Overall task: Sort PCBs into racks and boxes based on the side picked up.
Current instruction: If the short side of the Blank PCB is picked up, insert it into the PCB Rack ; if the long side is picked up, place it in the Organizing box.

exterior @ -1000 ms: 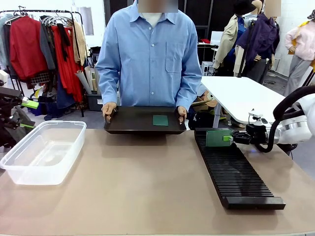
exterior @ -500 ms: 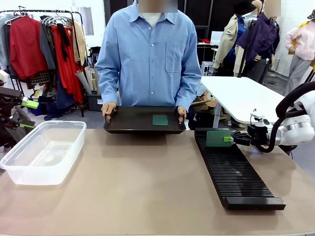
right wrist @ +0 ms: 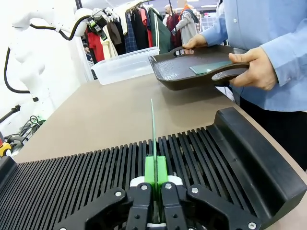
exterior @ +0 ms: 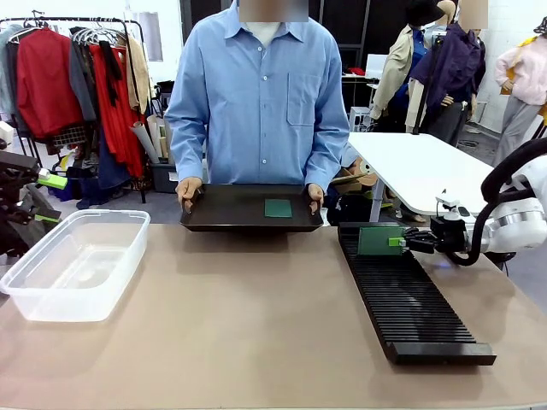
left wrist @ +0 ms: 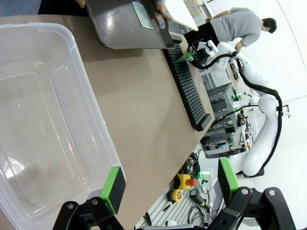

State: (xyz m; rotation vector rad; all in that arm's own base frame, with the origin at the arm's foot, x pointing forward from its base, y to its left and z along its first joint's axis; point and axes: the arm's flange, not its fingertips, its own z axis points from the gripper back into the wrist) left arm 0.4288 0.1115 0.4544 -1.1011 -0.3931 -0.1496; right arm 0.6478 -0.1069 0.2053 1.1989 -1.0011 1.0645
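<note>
Looked like some robotics lab, probably: clothes rack [exterior: 77, 77] out back, white tables [exterior: 419, 171], cabling and gear.

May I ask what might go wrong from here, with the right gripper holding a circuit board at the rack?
The circuit board, pinched on edge in the right gripper, may miss a slot in the rack and catch on a rib. The second board lies loose on the tray the person holds; a tilt could spill it.

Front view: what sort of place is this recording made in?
Probably a robotics lab or test space, not a factory: a white robot arm works at a plain table, a clothes rail of garments stands behind the person, and another white table sits beyond.
</note>
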